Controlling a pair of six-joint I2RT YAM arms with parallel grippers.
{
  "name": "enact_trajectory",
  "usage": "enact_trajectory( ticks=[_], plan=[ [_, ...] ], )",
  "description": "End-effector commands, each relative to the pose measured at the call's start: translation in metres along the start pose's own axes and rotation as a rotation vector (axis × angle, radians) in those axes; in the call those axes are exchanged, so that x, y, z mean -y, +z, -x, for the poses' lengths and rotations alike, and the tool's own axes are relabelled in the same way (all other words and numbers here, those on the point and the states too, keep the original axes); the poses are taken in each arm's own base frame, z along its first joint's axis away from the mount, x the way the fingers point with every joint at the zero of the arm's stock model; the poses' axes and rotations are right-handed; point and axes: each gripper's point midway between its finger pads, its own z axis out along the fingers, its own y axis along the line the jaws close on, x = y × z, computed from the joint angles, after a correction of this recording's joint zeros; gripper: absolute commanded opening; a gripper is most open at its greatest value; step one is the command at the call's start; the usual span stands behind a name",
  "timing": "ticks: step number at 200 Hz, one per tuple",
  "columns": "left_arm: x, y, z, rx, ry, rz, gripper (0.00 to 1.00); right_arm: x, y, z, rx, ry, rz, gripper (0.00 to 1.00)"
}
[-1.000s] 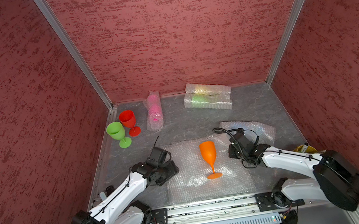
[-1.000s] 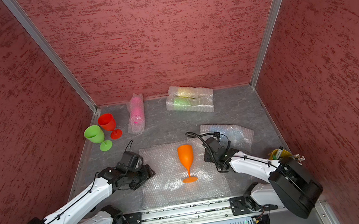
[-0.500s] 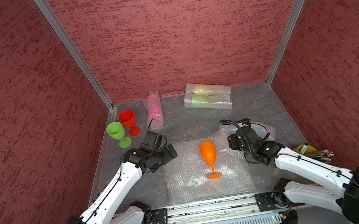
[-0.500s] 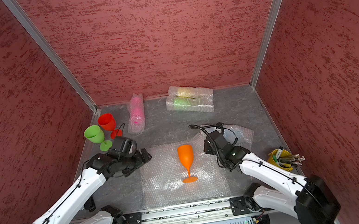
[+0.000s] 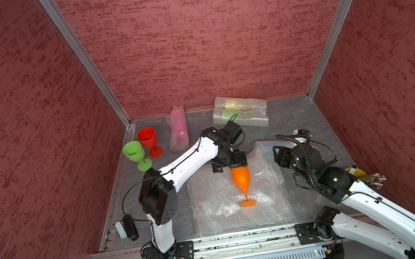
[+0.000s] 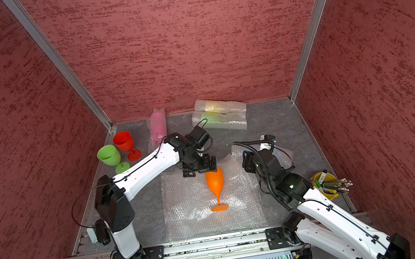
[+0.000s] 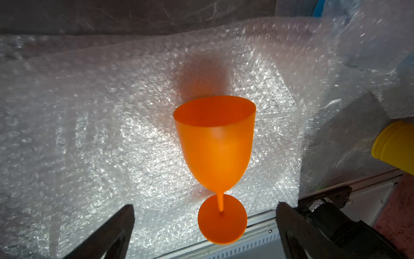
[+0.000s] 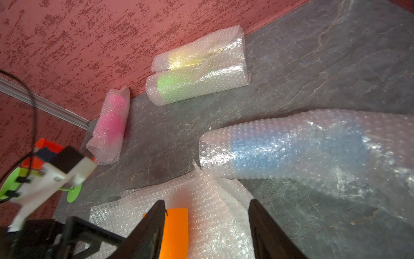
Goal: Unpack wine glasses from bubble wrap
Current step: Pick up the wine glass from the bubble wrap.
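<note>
An orange wine glass (image 5: 243, 182) (image 6: 215, 183) lies on its side on a flat sheet of bubble wrap (image 5: 219, 210). My left gripper (image 5: 230, 163) (image 7: 205, 205) hovers open just behind its rim, touching nothing; the left wrist view looks down the orange glass (image 7: 215, 145). To the right of the glass, my right gripper (image 5: 278, 154) (image 8: 206, 201) is open and empty above the sheet. Beside it lies a blue glass in a bubble wrap sleeve (image 8: 291, 152). Bare green (image 5: 134, 153) and red (image 5: 148, 138) glasses stand at the back left. A pink wrapped glass (image 5: 179, 126) lies at the back.
Two wrapped sleeves (image 5: 240, 115), one with a green glass (image 8: 179, 87) and one with a yellow glass (image 8: 190, 60), lie along the back wall. A yellow cup of utensils (image 5: 360, 176) stands at the right edge. Red walls close in three sides; a metal rail (image 5: 218, 242) runs along the front.
My left arm swung from the sheet's left edge to behind the orange glass, and its jaws spread wide. My right gripper lifted and opened.
</note>
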Motion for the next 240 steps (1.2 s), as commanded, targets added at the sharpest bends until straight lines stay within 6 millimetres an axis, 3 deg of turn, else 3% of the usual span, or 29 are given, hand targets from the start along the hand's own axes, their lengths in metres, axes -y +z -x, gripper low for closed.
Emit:
enact_trajectory(
  ticks=[1, 66, 118, 147, 175, 200, 220, 240],
  plan=[
    [0.001, 0.008, -0.004, -0.079, 0.002, 0.034, 1.0, 0.008, -0.006, 0.007, 0.031, -0.006, -0.03, 0.61],
    [0.012, 0.065, 0.003, -0.192, -0.062, 0.012, 1.0, 0.008, -0.003, 0.001, 0.041, 0.002, 0.007, 0.59],
    [0.009, 0.087, 0.012, -0.215, -0.099, -0.002, 0.98, 0.006, 0.0, -0.003, 0.035, 0.001, 0.022, 0.59],
    [0.002, 0.091, 0.018, -0.213, -0.125, -0.002, 0.9, 0.005, -0.002, -0.002, 0.043, 0.016, 0.039, 0.57],
    [0.004, 0.081, 0.02, -0.187, -0.131, -0.035, 0.81, 0.005, -0.007, 0.003, 0.054, 0.022, 0.039, 0.57],
    [0.003, 0.062, 0.02, -0.16, -0.136, -0.05, 0.79, 0.005, -0.011, 0.007, 0.067, 0.027, 0.044, 0.56],
    [0.001, 0.036, 0.021, -0.106, -0.126, -0.058, 0.79, 0.0, -0.012, 0.008, 0.062, 0.031, 0.061, 0.56],
    [-0.008, -0.002, 0.024, 0.005, -0.109, -0.037, 0.79, -0.006, -0.013, 0.01, 0.057, 0.035, 0.086, 0.56]
  ],
)
